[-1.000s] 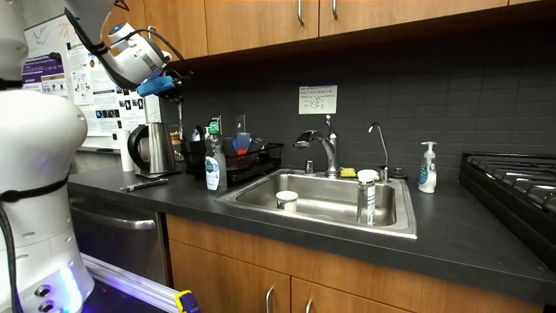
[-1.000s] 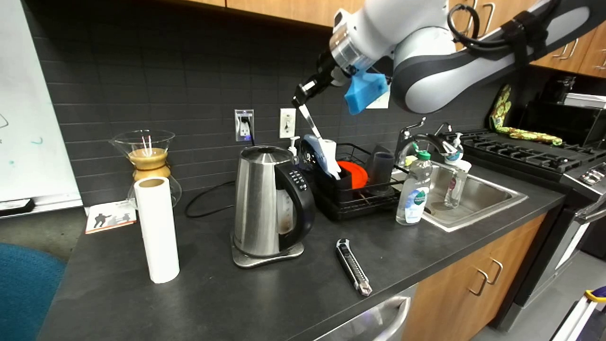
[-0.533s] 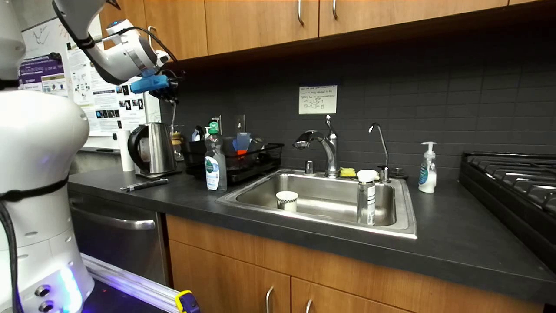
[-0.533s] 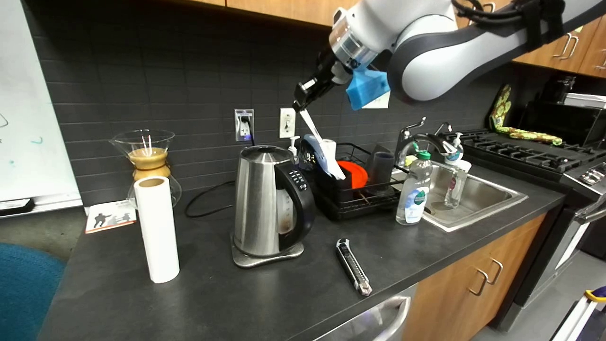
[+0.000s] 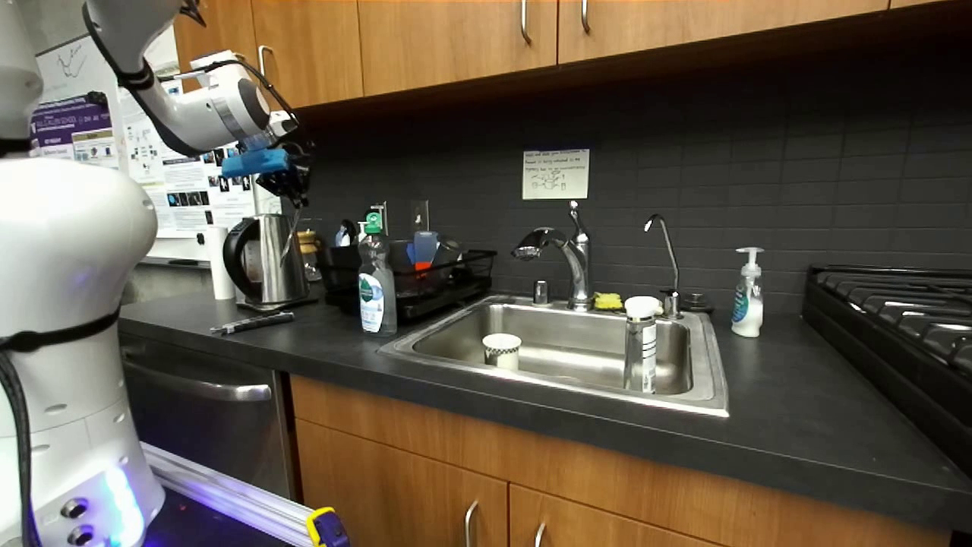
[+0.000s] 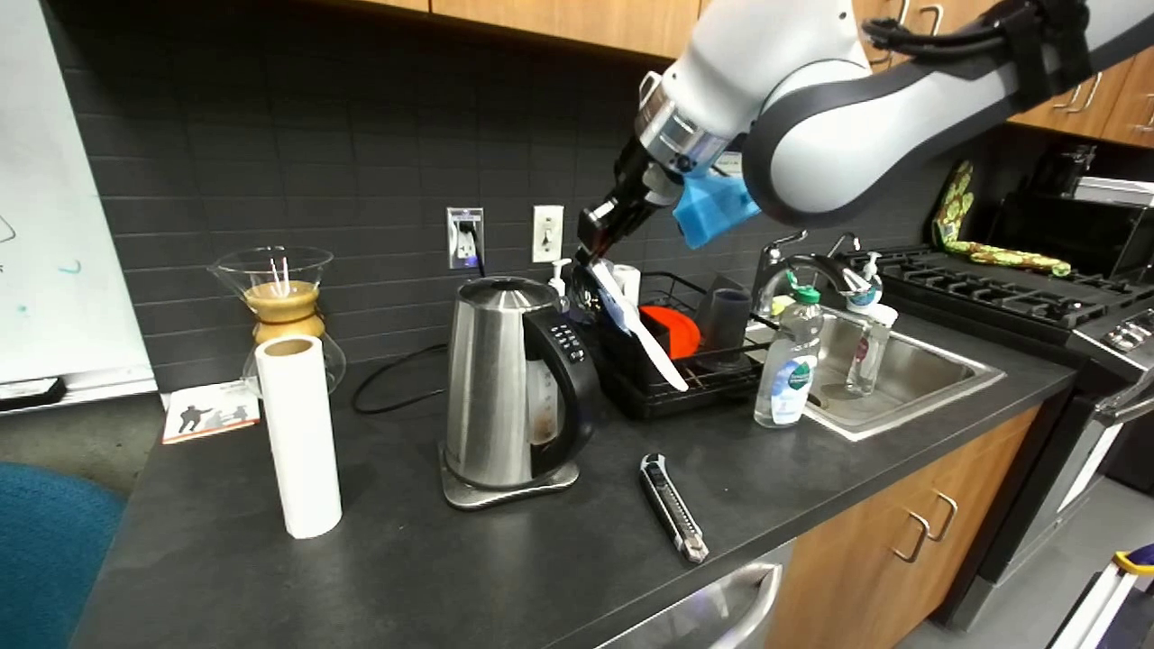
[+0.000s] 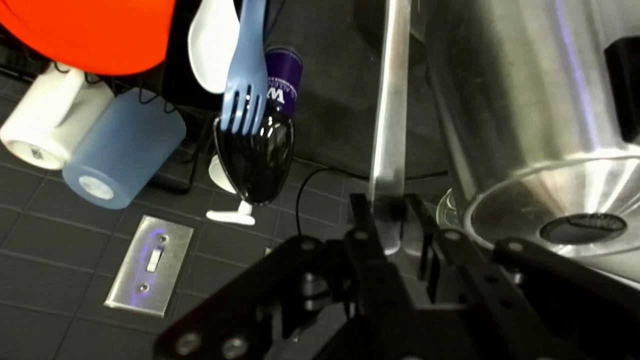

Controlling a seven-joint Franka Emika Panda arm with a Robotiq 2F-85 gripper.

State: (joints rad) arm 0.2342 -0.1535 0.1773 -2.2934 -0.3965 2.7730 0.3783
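Wrist view and both exterior views alike show a dark tiled wall [image 5: 820,190]; along it, in both exterior views, runs a long dark grey desk [image 6: 379,577] below wooden cabinets [image 5: 456,45]. Set into the desk is a steel sink [image 5: 710,372], with a black stove [image 5: 904,304] towards one end and a whiteboard [image 6: 72,225] beyond the other. A white roll [image 6: 302,451], a steel kettle [image 6: 491,388], a soap bottle [image 6: 789,365] and a black dish rack [image 5: 440,296] stand on it. The tool [image 7: 387,210] is closed on a utensil [image 7: 392,110], its two fingers gripping near one end. That utensil is long, narrow, flat and shiny silver; it hangs in the air at a slant above the desk, free end down, and its kind is hard to tell. In the wrist view the kettle's wall is just to the right of it, a narrow gap between them; on the left, a strip of desk shows between it and a blue fork [image 7: 245,75] and a white spoon [image 7: 212,45]. Overhead, the cabinets overhang the back of the desk; a box cutter [image 6: 673,509] lies near its front edge, one end towards that edge.
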